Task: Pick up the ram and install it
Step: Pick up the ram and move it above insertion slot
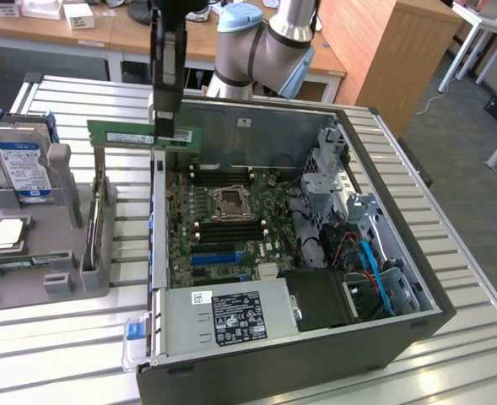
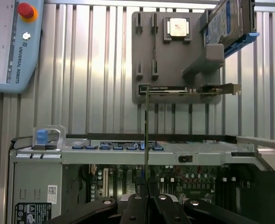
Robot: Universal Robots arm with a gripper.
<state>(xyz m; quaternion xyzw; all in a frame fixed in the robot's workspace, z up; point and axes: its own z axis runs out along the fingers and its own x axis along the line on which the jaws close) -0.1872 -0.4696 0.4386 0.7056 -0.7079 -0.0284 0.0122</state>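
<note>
A slatted metal table [image 1: 62, 337] carries an open computer case [image 1: 316, 371], its motherboard [image 1: 231, 228] facing up. Just beside the case, on the exterior view's left, a grey holder [image 1: 62, 253] bears a hard drive [image 1: 20, 164] and a processor chip [image 1: 8, 234]. The gripper [image 1: 164, 126] hangs over the case's wall on that side, its fingers pinched narrow on the ram [image 1: 117, 133]. The ram is held level on its long edge in the air, not yet in a motherboard slot.

Two rams [image 1: 117, 133], one hard drive [image 1: 22, 164]
</note>
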